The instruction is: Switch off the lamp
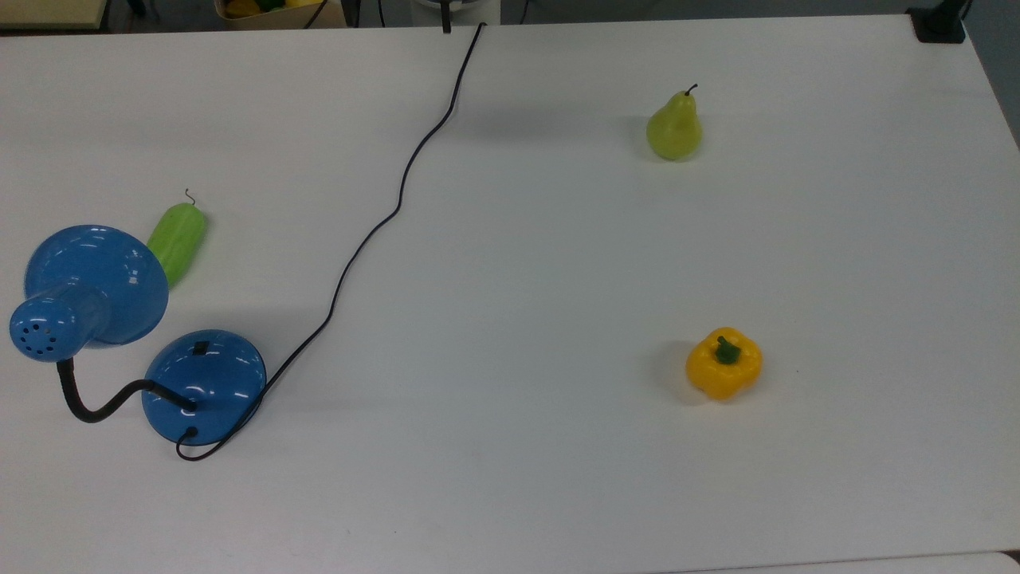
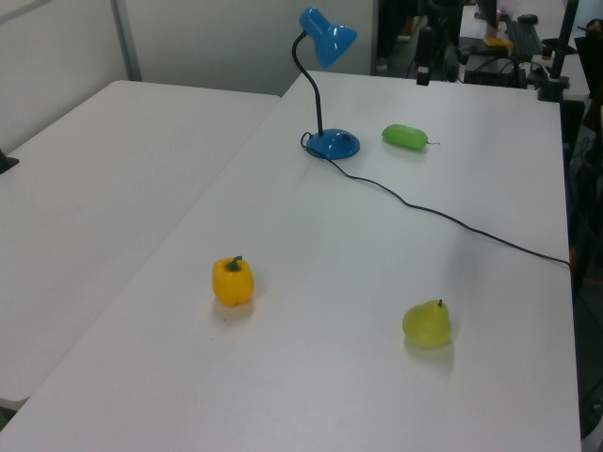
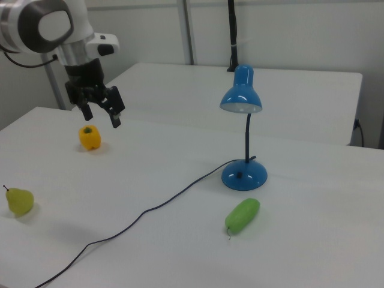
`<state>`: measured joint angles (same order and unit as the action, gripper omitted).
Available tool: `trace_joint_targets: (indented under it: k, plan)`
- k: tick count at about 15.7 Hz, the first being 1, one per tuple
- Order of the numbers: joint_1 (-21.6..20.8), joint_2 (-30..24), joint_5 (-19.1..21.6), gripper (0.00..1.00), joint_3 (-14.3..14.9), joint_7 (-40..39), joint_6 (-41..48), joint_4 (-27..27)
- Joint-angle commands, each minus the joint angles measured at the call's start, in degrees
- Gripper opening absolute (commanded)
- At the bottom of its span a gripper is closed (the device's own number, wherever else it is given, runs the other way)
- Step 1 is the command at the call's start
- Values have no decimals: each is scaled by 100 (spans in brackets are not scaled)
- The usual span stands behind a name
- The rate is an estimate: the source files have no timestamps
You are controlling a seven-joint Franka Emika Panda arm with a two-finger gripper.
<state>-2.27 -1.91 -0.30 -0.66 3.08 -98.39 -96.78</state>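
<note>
Blue and glossy, the lamp [image 1: 203, 383] stands on the white desk [image 1: 558, 263] at the top view's lower left, its dome base flat on the surface with a small black switch [image 1: 201, 347] on top. A black gooseneck [image 1: 96, 406] curves from the base up to the cone shade [image 1: 88, 291], which the right view shows pointing downward, its inner rim pale. The black cord [image 1: 382, 219] leaves the base, loops once and runs across the desk to the far edge in the top view.

The end effector [image 3: 102, 114] hangs in the air at the right view's upper left, fingers spread wide apart and gripping nothing. It sits well apart from the lamp, high at the desk's far edge in the top view, far from the yellow bell pepper [image 3: 89, 137].

A green cucumber-like piece [image 1: 177, 241] lies on its side just beside the lamp, partly under the shade in the top view. A green pear [image 1: 674, 127] stands upright toward the top view's upper right. The pepper rests at the top view's lower right, well apart from the pear. A second white desk [image 2: 85, 207] adjoins on the left view's left.
</note>
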Motion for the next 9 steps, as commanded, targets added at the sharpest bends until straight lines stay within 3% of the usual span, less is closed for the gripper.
trace_joint_targets:
  k: [1,9]
  plan:
    - [-37,24,-49,100,214,-299,-321,-34]
    - [-81,-2,-23,100,268,-300,-233,-8]
